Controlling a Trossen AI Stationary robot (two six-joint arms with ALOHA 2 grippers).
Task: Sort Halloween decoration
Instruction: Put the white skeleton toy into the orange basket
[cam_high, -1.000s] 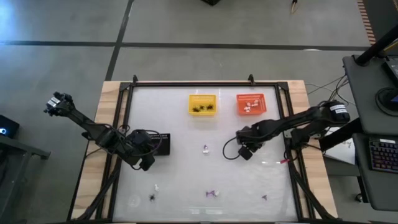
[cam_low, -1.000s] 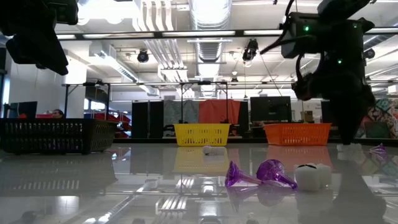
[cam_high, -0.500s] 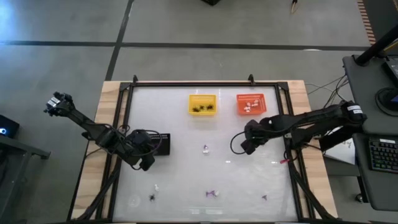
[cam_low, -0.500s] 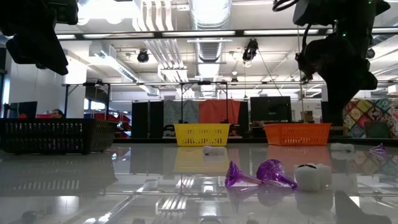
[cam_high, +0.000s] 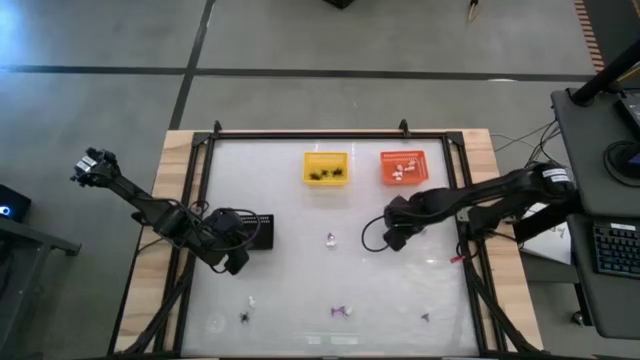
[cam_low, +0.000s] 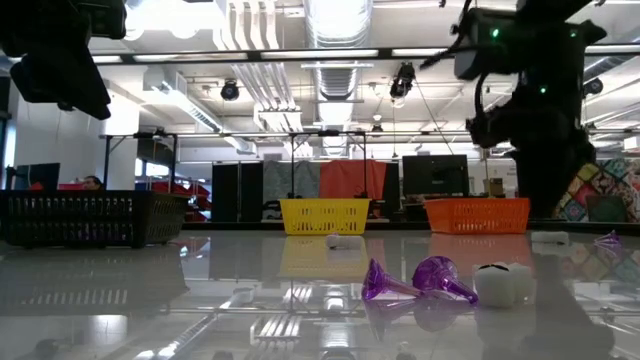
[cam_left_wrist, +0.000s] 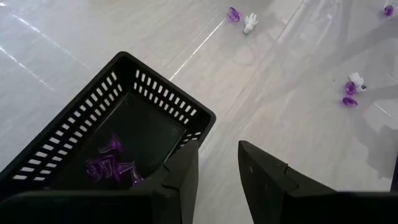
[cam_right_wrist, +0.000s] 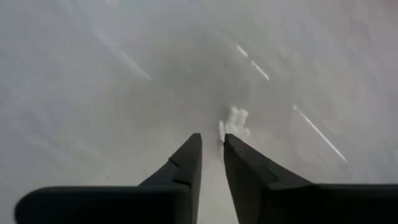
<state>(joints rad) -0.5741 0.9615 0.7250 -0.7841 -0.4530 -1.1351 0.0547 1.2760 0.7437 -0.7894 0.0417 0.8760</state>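
We see the right arm reaching in from the desk's right edge, elbow bent, its right pincer (cam_high: 392, 240) low over the middle-right of the desk (cam_high: 300, 290). In its wrist view the fingers (cam_right_wrist: 186, 165) stand close together, a narrow gap, nothing between them; a small white trinket (cam_right_wrist: 233, 121) lies on the desk just past the tips.

The left arm stretches from the left edge, its left pincer (cam_high: 235, 262) hanging at the near corner of the black basket (cam_high: 255, 232). Its fingers (cam_left_wrist: 186, 171) are a narrow gap apart, holding nothing, above the basket's rim.

Containers: the black basket (cam_left_wrist: 124, 112) holds a few purple trinkets (cam_left_wrist: 109, 165) in one corner. The yellow basket (cam_high: 325, 167) at the far side holds black trinkets (cam_high: 328, 175). The orange basket (cam_high: 403, 167) just beside it holds white trinkets (cam_high: 402, 170).

Loose pieces still on the desk: a white one (cam_high: 330, 239) near the centre, a white one (cam_high: 251, 300) and a black one (cam_high: 244, 317) near the front left, a purple pair (cam_high: 342, 311) at front centre, a purple one (cam_high: 425, 318) at front right. In the low view the purple pair (cam_low: 415, 280) sits just beside a white piece (cam_low: 503, 283).
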